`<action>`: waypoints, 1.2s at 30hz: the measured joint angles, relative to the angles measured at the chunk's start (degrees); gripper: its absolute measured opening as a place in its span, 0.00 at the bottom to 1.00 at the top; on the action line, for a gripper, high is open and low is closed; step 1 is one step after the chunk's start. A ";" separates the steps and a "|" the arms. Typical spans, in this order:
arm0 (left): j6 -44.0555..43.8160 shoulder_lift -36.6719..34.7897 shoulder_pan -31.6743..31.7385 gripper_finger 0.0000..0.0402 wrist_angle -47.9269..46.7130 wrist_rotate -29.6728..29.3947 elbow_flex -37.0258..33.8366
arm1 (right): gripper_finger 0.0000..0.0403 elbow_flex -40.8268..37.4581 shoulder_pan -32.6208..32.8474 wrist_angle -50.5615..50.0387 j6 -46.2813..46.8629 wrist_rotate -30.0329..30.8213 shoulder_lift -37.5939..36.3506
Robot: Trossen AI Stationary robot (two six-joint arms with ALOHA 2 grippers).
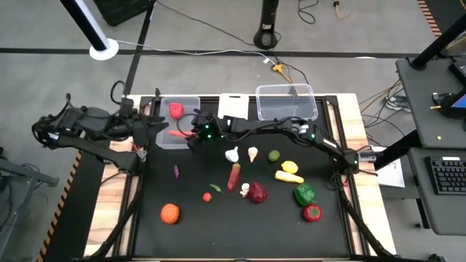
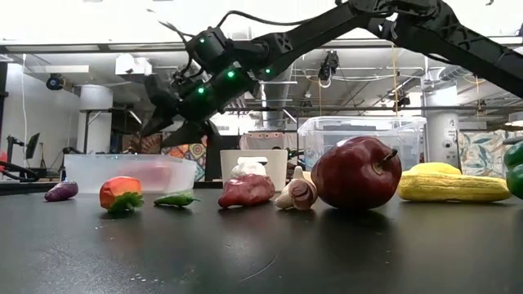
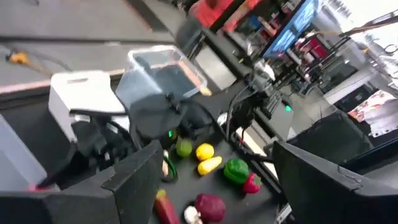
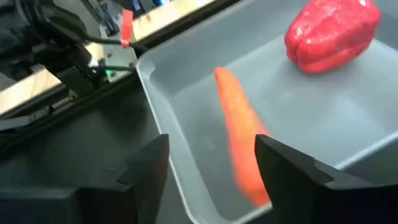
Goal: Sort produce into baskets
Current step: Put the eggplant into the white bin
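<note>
The right arm is reaching across the black desk (image 1: 109,233) toward its far left corner; its right gripper (image 1: 195,135) is hanging at the near right edge of the smaller clear rectangular plastic tub (image 1: 163,138), and its two dark fingers (image 4: 140,171) are standing apart with nothing between them; in the right wrist view the long orange toy carrot (image 4: 239,140) is lying on the tub's floor just ahead of the fingers, and the glossy red toy pepper (image 4: 329,34) is sitting deeper in the same tub, apart from the carrot.

The left arm is moving high over the desk's left side, with the left gripper (image 1: 149,127) near that tub's left wall; its fingers are showing wide apart in its own wrist view and are holding nothing.

The small opaque white tub (image 1: 233,106) is standing between the clear tub and the wider clear see-through tub (image 1: 285,102) along the far edge.

The rest of the produce is lying loose on the desk: the white garlic bulb (image 1: 232,154), the round green lime (image 1: 274,156), the yellow lemon (image 1: 290,167), the yellow banana-like piece (image 1: 289,177), the dark red apple-shaped fruit (image 1: 257,193), the green bell pepper (image 1: 304,194) with a second red pepper (image 1: 312,212) just beside it, the round orange (image 1: 170,212) near the front left, and the small purple piece (image 1: 176,172) on its own.
</note>
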 joint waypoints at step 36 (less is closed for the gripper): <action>-50.29 31.74 -4.00 0.64 -3.91 21.24 -31.25 | 0.66 -35.67 -0.87 -31.13 -12.27 -0.12 -57.73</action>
